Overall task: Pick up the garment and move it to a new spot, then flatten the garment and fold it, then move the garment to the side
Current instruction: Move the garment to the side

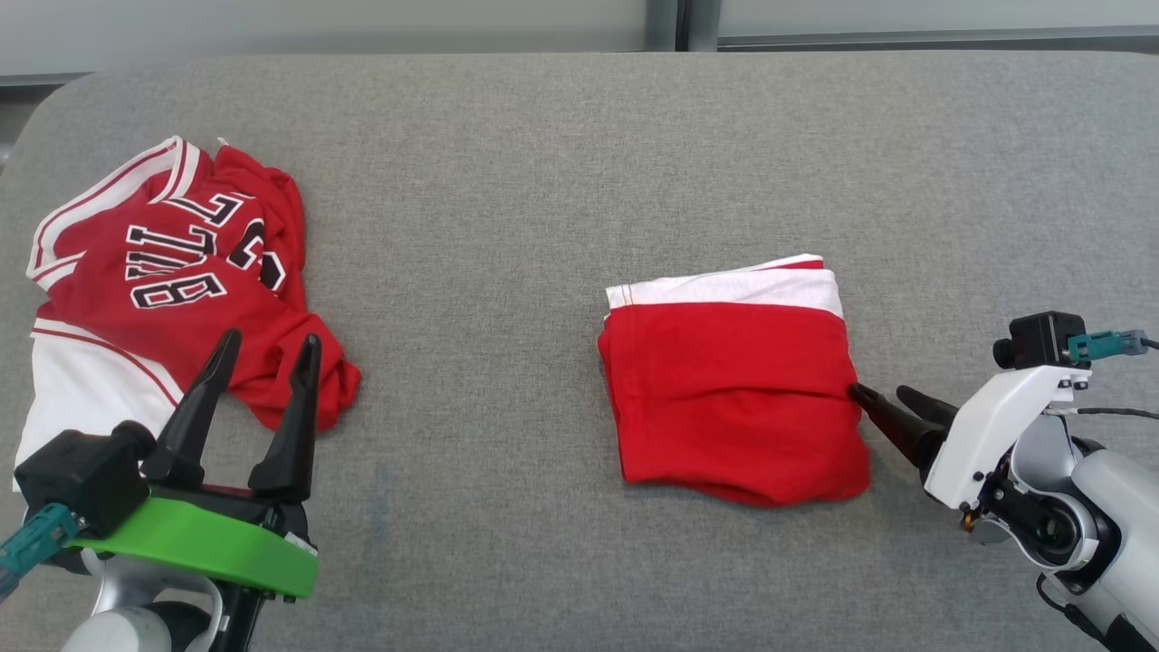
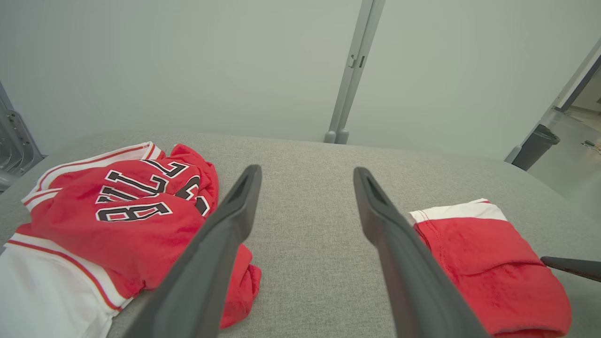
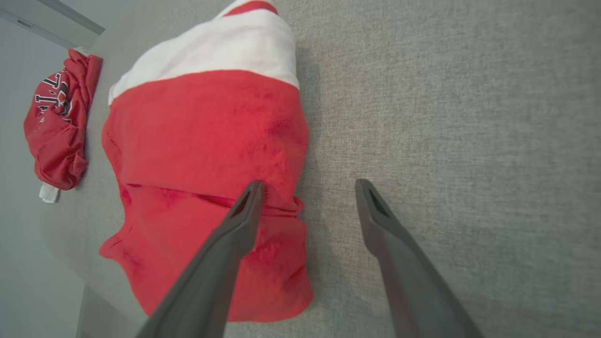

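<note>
Folded red-and-white garment (image 1: 733,398) lies flat right of centre on the grey table (image 1: 543,163). Right gripper (image 1: 880,391) is at its right edge, fingers apart, one tip touching the cloth, nothing clamped. Left gripper (image 1: 272,340) is spread wide by the crumpled jersey (image 1: 172,272).

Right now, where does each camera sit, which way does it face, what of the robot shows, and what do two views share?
Head view: from the head, forward and down at the grey table; left gripper and right gripper at lower corners.
Left wrist view: along its open fingers, across the table toward a wall.
Right wrist view: down its open fingers onto the folded garment.
Shared: both wrist views show the jersey.
</note>
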`<state>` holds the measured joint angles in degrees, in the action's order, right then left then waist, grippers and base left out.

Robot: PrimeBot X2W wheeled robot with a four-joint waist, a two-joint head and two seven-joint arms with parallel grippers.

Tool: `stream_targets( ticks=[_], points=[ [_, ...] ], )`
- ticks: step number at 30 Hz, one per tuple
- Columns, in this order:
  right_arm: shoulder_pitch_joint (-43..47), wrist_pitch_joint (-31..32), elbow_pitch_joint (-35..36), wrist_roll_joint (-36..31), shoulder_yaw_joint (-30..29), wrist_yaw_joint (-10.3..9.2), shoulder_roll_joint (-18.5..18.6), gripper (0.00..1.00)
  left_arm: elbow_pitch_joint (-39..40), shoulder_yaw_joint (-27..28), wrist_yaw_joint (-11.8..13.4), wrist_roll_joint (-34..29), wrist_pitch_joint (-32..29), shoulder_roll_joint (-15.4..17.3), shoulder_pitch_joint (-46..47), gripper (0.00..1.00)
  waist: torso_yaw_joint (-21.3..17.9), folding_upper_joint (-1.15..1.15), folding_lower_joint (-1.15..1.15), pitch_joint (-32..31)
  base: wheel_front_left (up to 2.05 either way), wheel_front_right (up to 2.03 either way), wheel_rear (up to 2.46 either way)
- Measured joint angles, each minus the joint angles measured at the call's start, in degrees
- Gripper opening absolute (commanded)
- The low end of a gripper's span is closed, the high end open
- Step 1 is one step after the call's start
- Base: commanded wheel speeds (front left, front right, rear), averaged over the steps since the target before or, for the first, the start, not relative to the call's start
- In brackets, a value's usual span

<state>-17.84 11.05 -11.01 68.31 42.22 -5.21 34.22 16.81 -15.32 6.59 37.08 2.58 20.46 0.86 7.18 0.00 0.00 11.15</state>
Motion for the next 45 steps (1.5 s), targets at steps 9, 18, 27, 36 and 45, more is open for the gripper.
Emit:
stream_targets(
  ticks=[9, 18, 27, 36, 45],
  points=[
    [0.5, -0.3, -2.0, 2.7, -0.7, 0.67, -1.9, 1.0, 0.1, -0.5, 0.0, 0.0, 0.0, -0.1, 0.1, 1.0, 1.9, 0.0, 0.0, 0.9, 0.0, 0.0, 0.0],
    [-0.7, 3.8, -2.3, 5.8, -0.5, 3.66, -2.0, 0.0, 0.1, -0.6, 0.0, 0.0, 0.0, -0.2, 0.1, 1.0, 3.5, 0.0, 0.0, 1.3, 0.0, 0.0, 0.0],
    [-12.7, 9.2, -3.9, 0.4, -3.3, 1.04, 9.8, 0.0, 1.0, 0.0, 0.0, 0.0, -0.5, 0.0, 0.1, 1.0, 3.8, 0.0, 0.0, 3.7, 0.0, 0.0, 0.0],
    [-22.2, 14.9, -7.9, -6.1, -4.7, -1.31, 18.3, 0.0, 3.1, -1.2, 0.0, -0.1, -1.8, 0.3, 2.2, 1.0, 4.2, 0.0, 0.0, 7.7, 0.0, 0.0, 0.0],
    [-25.7, 18.3, -13.1, -9.9, -6.1, -1.88, 25.1, 0.0, 4.2, -0.7, 0.0, -0.3, -2.4, 0.6, 2.9, 1.0, 4.9, 0.0, 0.0, 12.2, 0.0, 0.0, 0.0]
  ],
)
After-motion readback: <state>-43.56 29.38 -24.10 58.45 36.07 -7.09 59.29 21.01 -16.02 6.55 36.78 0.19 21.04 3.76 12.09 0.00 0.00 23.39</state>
